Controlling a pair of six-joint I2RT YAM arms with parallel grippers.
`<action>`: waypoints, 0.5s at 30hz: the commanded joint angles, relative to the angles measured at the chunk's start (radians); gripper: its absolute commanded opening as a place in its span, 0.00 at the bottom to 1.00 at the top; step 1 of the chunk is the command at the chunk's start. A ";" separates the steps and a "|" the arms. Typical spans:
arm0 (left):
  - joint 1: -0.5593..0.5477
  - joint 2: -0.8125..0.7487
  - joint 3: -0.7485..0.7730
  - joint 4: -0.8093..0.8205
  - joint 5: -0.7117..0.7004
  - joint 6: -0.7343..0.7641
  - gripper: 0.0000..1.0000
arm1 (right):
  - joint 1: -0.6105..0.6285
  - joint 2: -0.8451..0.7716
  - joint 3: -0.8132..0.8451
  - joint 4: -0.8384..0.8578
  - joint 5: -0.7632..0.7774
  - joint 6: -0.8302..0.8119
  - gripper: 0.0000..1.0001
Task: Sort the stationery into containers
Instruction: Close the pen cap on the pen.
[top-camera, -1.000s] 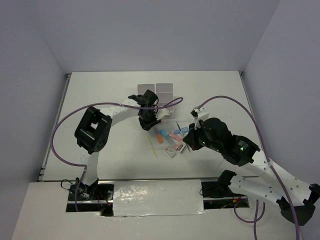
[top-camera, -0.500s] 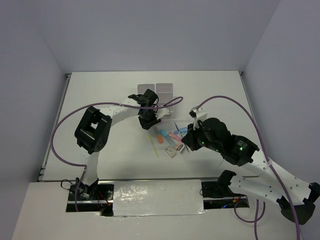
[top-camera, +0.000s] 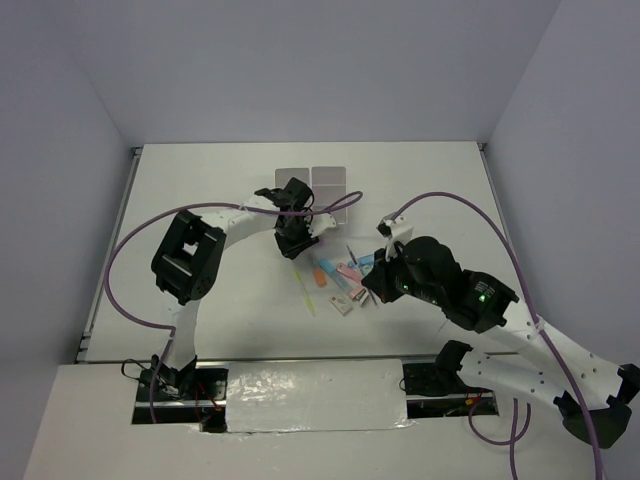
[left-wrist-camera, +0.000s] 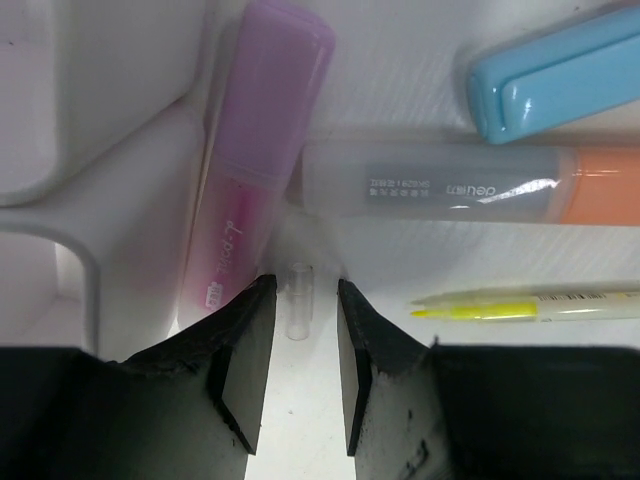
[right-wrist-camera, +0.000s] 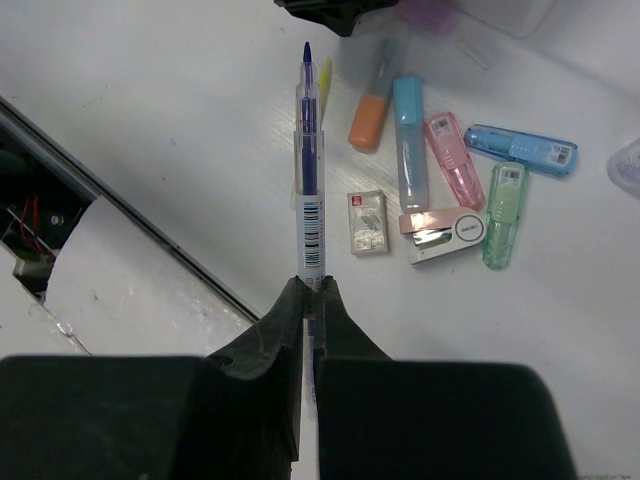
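**Top external view:** the left gripper (top-camera: 290, 245) points down at the table, just on the near side of the containers (top-camera: 328, 178). The loose stationery (top-camera: 340, 272) lies to its right. The right gripper (top-camera: 371, 288) hangs over the right end of that pile. The left arm is the one nearer the containers.

**Left wrist view:** the jaws stand partly apart and grip nothing. A short clear tube (left-wrist-camera: 298, 300) lies between the tips, its long axis running straight ahead and narrower than the gap. Just beyond it and slightly left lies a pink marker (left-wrist-camera: 262, 165), also pointing away. An orange-capped marker (left-wrist-camera: 450, 185) and a yellow pen (left-wrist-camera: 530, 305) lie crosswise to the right.

**Right wrist view:** the fingers are pinched together on a clear blue-tipped pen (right-wrist-camera: 309, 170), which sticks straight out ahead. The pile sits ahead and to the right, including a green marker (right-wrist-camera: 503, 215).
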 joint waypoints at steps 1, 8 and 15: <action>0.003 0.017 0.014 0.019 0.029 0.007 0.43 | 0.011 -0.019 0.028 0.046 -0.006 -0.016 0.00; 0.003 0.000 -0.030 0.049 0.024 -0.007 0.39 | 0.014 -0.032 0.034 0.049 -0.012 -0.016 0.00; 0.003 -0.006 -0.047 0.032 0.032 -0.027 0.28 | 0.015 -0.063 0.035 0.036 -0.004 -0.016 0.00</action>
